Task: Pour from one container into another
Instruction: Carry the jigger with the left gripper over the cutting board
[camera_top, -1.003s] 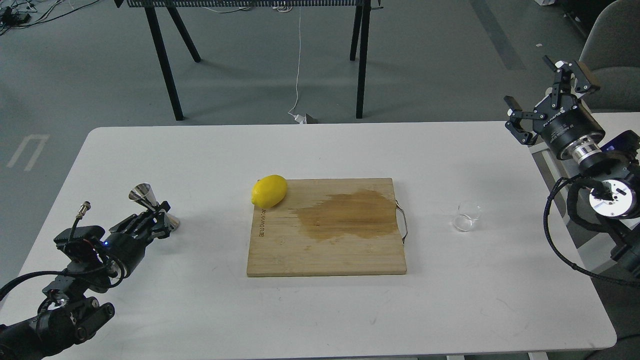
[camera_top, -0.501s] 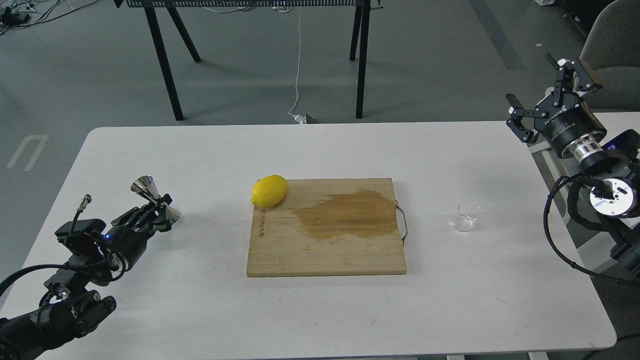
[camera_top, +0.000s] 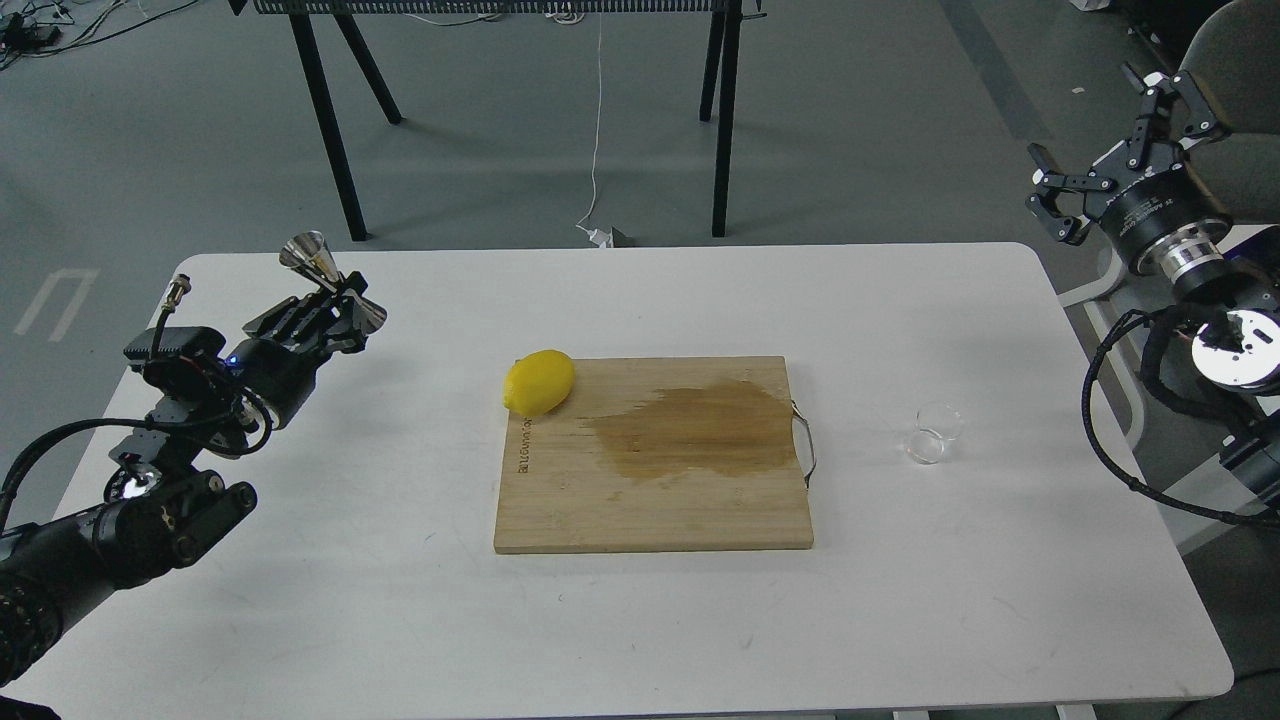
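Note:
The shiny steel jigger (camera_top: 330, 280) is held up off the white table (camera_top: 620, 620) at the far left, tilted, with my left gripper (camera_top: 338, 298) shut on its narrow waist. The small clear glass cup (camera_top: 933, 433) stands upright on the table to the right of the cutting board, with nothing near it. My right gripper (camera_top: 1125, 135) hangs open high beyond the table's right edge, well above and to the right of the cup, its fingers spread with nothing between them.
A wooden cutting board (camera_top: 655, 500) with a dark wet stain lies mid-table, a yellow lemon (camera_top: 538, 382) on its back left corner and a metal handle (camera_top: 805, 445) on its right side. Black table legs and a grey chair stand beyond.
My left gripper has raised the jigger higher above the table, carrying it up and slightly right. My right gripper has drawn up and to the right, farther from the cup.

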